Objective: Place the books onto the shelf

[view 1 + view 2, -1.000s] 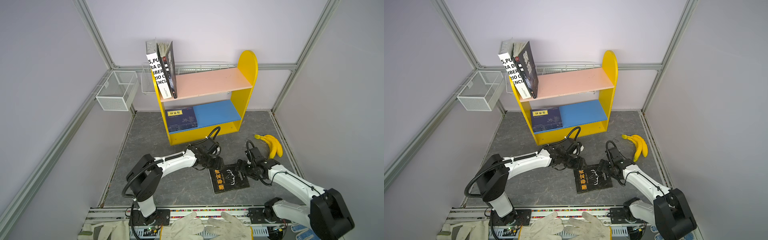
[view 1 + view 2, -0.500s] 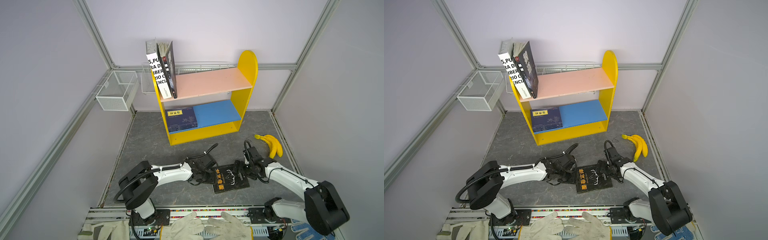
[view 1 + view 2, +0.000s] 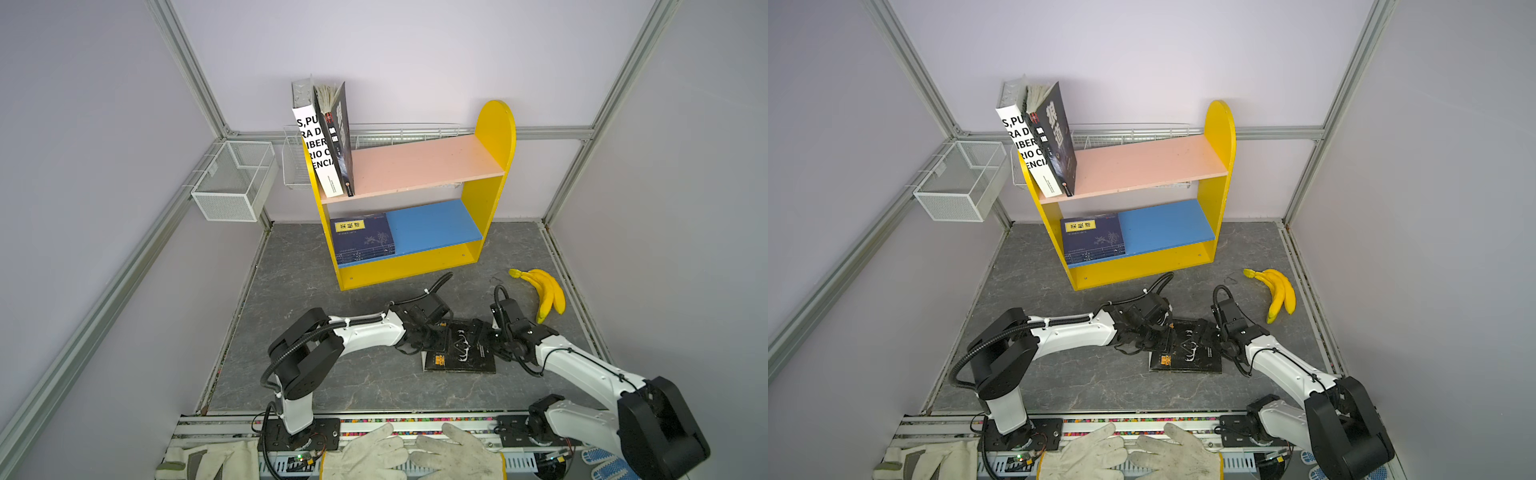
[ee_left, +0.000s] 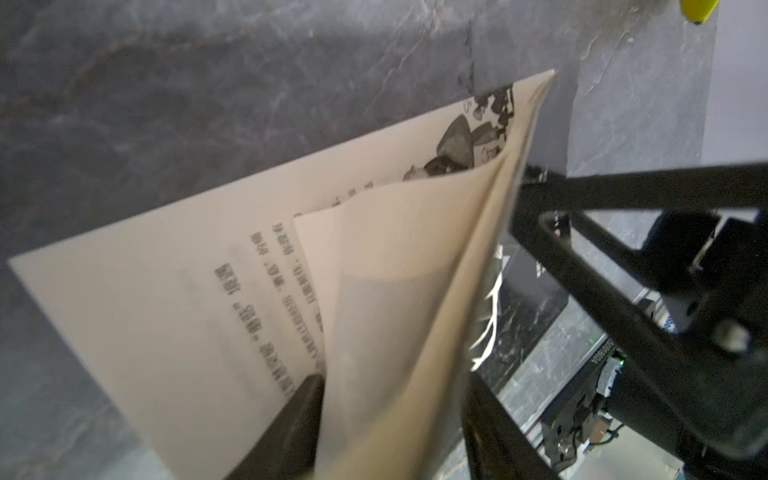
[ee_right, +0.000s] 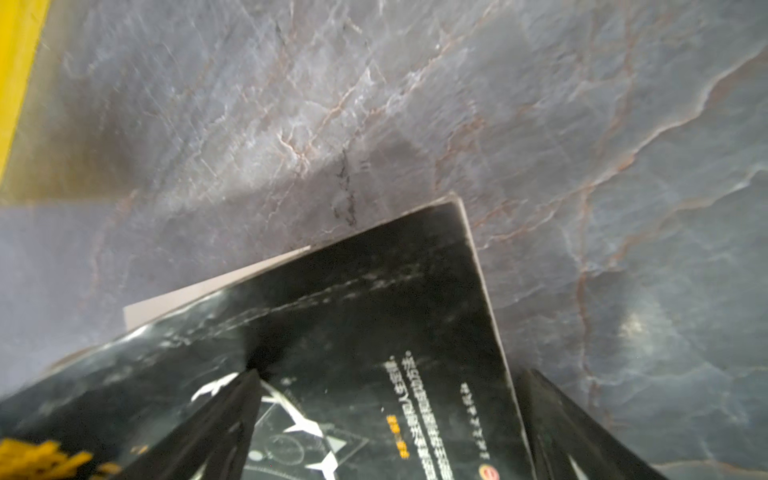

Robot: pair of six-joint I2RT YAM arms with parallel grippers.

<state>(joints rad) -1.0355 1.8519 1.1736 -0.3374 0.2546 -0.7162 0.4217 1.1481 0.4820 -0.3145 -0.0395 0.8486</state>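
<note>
A black book lies on the grey floor between my two grippers. My left gripper is at its left edge, and its fingers are closed round the front cover and a wad of cream pages; a printed page lies outside them. My right gripper is open, straddling the book's right edge with one finger over the cover. The shelf holds a white book and a black book upright on the pink board, and navy books stacked on the blue board.
A bunch of bananas lies on the floor right of my right arm. White wire baskets hang on the left wall and behind the shelf. Work gloves rest on the front rail.
My left gripper has dropped from in front of the shelf to the book's left edge and its jaws have narrowed round the pages. The book has turned a little. The right gripper has stayed at the right edge.
</note>
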